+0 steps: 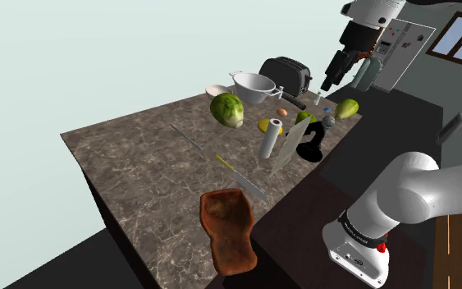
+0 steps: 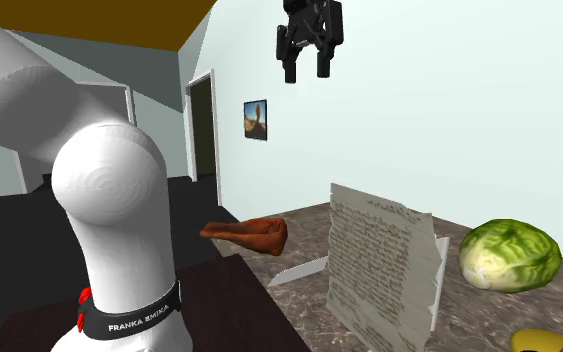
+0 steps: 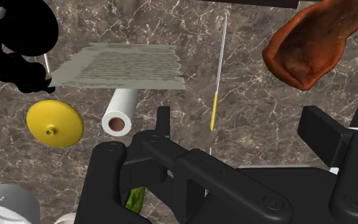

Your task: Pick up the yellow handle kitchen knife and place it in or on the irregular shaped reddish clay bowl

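Gripper (image 2: pixel 308 70) hangs high w/ jaws apart, nothing held — prob. for a clear vertical approach — while the knife (image 3: pixel 217 83) lies flat on the counter (image 1: pixel 139 172), near the bowl (image 3: pixel 308 44) but not touching.

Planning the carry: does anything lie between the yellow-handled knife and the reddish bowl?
Nothing visible. The knife lies on bare counter near the bowl; the white roll and paper sheet stand on its other side.
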Robot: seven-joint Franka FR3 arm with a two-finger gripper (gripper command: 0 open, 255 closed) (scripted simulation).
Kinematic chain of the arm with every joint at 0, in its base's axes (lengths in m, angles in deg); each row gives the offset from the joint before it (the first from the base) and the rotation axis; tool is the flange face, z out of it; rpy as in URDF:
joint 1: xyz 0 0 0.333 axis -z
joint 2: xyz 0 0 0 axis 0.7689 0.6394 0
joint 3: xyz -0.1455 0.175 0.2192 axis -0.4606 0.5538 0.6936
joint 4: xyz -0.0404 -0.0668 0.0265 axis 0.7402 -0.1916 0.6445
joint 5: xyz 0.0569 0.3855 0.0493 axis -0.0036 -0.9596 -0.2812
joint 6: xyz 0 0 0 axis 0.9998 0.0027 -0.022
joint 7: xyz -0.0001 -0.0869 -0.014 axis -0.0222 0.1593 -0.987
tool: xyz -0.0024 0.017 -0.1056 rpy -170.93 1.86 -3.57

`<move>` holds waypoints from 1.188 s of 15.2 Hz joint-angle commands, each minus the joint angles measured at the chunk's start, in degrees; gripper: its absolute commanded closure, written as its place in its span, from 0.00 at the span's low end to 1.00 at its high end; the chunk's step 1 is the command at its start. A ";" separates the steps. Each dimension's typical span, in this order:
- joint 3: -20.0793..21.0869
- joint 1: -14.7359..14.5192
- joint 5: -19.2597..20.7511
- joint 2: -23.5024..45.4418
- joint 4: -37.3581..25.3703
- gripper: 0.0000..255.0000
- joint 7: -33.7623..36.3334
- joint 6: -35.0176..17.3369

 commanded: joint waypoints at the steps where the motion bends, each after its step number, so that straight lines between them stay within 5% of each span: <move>1: 0.00 0.00 0.00 0.00 0.00 0.00 0.00 0.00; 10: 1.45 -0.95 -2.23 4.51 13.61 0.00 1.97 -17.36; 18: 2.85 -2.40 -4.65 15.11 20.90 0.00 3.16 -34.65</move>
